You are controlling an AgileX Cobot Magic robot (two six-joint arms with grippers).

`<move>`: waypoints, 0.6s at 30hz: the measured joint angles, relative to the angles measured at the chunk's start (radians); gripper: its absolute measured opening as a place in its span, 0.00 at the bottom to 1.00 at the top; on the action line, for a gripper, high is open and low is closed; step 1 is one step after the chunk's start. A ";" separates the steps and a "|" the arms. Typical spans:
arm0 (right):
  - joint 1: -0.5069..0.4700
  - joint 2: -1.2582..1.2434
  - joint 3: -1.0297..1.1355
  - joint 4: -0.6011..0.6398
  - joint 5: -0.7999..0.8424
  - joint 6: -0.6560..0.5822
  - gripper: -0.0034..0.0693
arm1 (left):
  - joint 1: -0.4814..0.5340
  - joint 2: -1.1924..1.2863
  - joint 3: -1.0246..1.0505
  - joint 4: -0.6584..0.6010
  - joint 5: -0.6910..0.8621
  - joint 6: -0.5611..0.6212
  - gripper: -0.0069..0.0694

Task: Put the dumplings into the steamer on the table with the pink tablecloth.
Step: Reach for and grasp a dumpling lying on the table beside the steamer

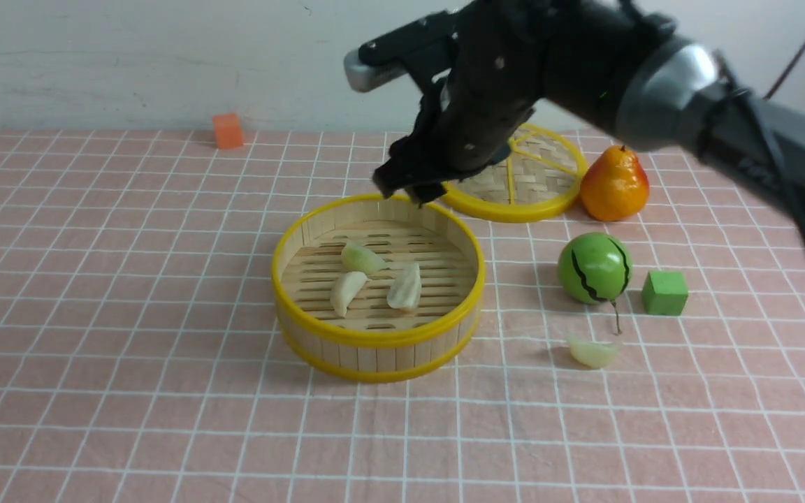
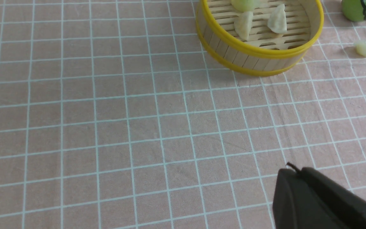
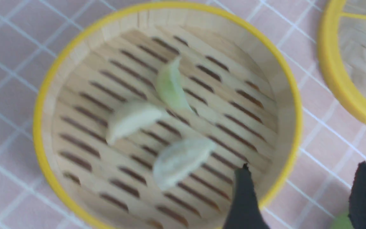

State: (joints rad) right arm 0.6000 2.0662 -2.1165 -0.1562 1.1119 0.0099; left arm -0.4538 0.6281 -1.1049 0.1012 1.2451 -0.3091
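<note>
You are looking across a flat surface covered by the pink tablecloth [image 1: 130,314], which has a thin white grid. Near the middle stands the steamer [image 1: 376,339], a round bamboo basket with yellow rims, upright and uncovered. Three dumplings lie close together on its slatted floor: a greenish dumpling [image 1: 362,258] towards the back, a cream dumpling [image 1: 347,292] just in front of it, and a third dumpling [image 1: 405,287] to their right. The fourth dumpling [image 1: 592,352] lies on the cloth outside the steamer, to its right and just in front of a green ball [image 1: 594,267]. Your right gripper [image 1: 409,190] hangs above the steamer's far rim, pointing down. In the right wrist view its two dark fingers [image 3: 245,197] stand wide apart with nothing between them. Your left gripper [image 2: 292,178] shows only in its own wrist view, as one dark shape high over bare cloth, well apart from the steamer. Its jaws are pressed together and nothing shows in them. Behind the steamer to the right lies a flat woven lid [image 1: 514,209] with a yellow rim, partly hidden by the arm. An orange pear [image 1: 614,185] sits just beside the lid. A green cube [image 1: 664,293] sits just right of the ball, and an orange cube [image 1: 228,130] stands far back near the wall.
</note>
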 joint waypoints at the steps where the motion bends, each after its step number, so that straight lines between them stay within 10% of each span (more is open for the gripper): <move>1: 0.000 -0.020 -0.001 -0.016 0.059 -0.021 0.64 | 0.000 0.000 0.000 0.000 -0.003 0.000 0.08; 18: -0.181 -0.219 0.534 0.022 0.115 -0.107 0.64 | 0.000 0.137 0.000 -0.101 -0.170 0.006 0.08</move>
State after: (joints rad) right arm 0.4186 1.8474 -1.5827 -0.1337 1.2269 -0.0975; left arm -0.4538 0.7649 -1.1049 0.0000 1.0755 -0.3035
